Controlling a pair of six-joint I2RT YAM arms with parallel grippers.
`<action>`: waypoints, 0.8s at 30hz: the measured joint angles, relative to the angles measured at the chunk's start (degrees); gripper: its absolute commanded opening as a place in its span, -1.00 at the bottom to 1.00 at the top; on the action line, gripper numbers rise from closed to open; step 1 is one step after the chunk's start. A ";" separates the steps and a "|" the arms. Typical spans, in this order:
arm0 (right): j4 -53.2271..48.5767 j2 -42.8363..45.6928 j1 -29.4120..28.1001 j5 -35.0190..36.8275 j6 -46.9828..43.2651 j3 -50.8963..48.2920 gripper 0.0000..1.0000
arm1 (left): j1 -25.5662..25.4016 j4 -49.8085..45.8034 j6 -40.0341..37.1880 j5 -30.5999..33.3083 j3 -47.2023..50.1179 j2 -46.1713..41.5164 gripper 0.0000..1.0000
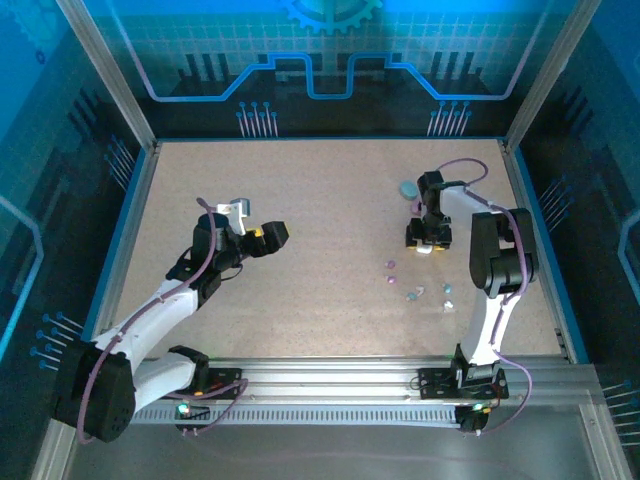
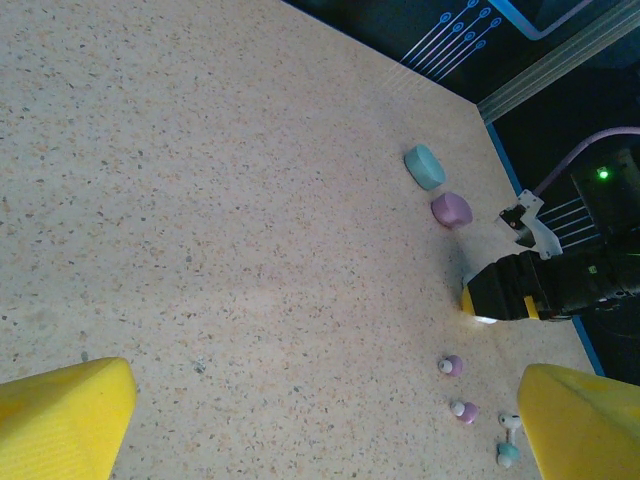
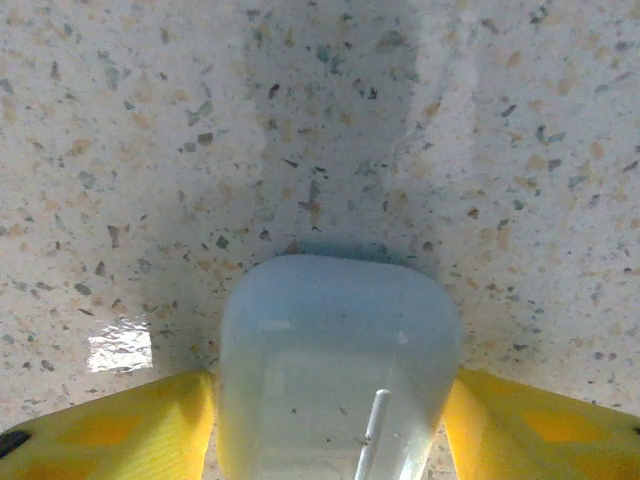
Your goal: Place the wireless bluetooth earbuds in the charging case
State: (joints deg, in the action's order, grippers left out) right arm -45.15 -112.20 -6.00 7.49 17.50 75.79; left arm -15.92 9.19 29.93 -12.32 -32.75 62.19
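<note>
**Right gripper pinched the white case, earbuds loose on the table**

The right gripper (image 3: pixel 335 410) had its two yellow fingers (image 3: pixel 150 425) pressed against opposite sides of the white case (image 3: pixel 340 350). The case was a smooth, rounded pebble shape with a faint bluish tint and a glossy top, and it lay on the speckled table (image 1: pixel 300 300). From above, this gripper pointed down at the right side of the table, with the pale case showing just beneath it.

The earbuds (image 1: pixel 411 296) lay scattered on the table just nearer the arm bases than that gripper, close to it but not touching it. They were tiny beads, far smaller than any case. The left wrist camera showed two pink earbuds (image 2: pixel 451 365) one behind the other. A white earbud (image 2: pixel 510 422) with a short stem and a teal earbud (image 2: pixel 507 455) lay close together beside them.

Farther back, the teal case (image 2: pixel 425 166) and the pink case (image 2: pixel 451 209) sat near each other, both apart from the earbuds.

The left gripper (image 2: pixel 325 385) hung over the bare left half of the table with its fingers spread wide, holding nothing, well apart from every case and earbud
</note>
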 measured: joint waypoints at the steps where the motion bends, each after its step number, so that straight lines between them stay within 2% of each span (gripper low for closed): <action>1: 0.11 0.00 0.00 -0.09 0.33 -0.07 0.23 | 0.00 0.02 0.00 0.00 0.00 -0.02 0.98; 7: 0.72 0.17 0.00 -0.20 2.08 -0.50 0.10 | 0.00 -0.02 0.00 0.00 0.00 -0.02 0.98; 16: 3.06 1.46 0.17 -0.17 3.63 -2.47 0.16 | 0.00 -0.42 0.11 0.02 0.00 -0.02 0.98; 24: 4.33 1.97 0.72 -0.81 5.64 -3.39 0.07 | 0.00 -0.42 0.17 0.02 0.00 -0.02 0.98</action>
State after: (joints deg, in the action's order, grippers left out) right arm -40.82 -110.24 -5.28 6.68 23.14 72.40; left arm -15.92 8.78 30.11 -12.29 -32.75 62.17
